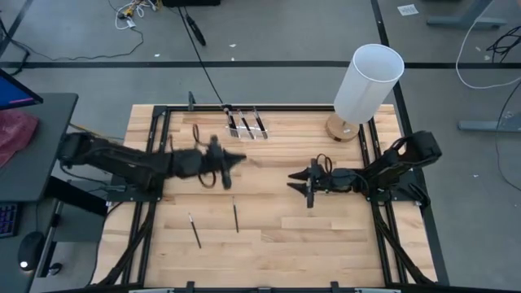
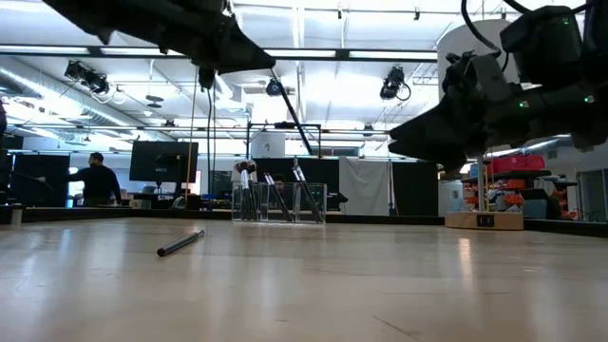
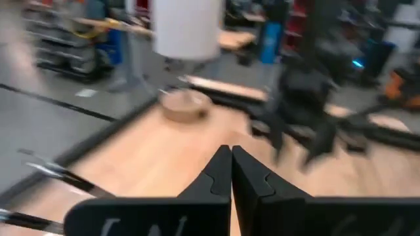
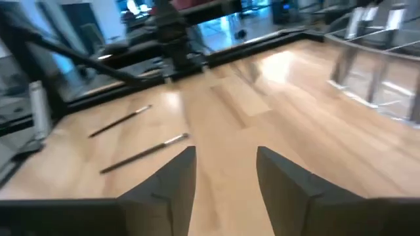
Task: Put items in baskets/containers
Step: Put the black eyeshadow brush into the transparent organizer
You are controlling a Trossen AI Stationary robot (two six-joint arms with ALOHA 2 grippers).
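Two slim dark brushes lie flat on the wood near the front, one at the left and one beside it; the right wrist view shows both. The clear organiser box stands at the far edge with several brushes upright in it. My left gripper hovers shut on a slim dark brush above mid-table, near the box's front. My right gripper hangs open and empty just right of centre, pointing toward the table's left.
A tall white cylinder on a round wooden base stands at the far right corner. A black metal frame runs around the tabletop. Bare wood lies between the two grippers and around the loose brushes.
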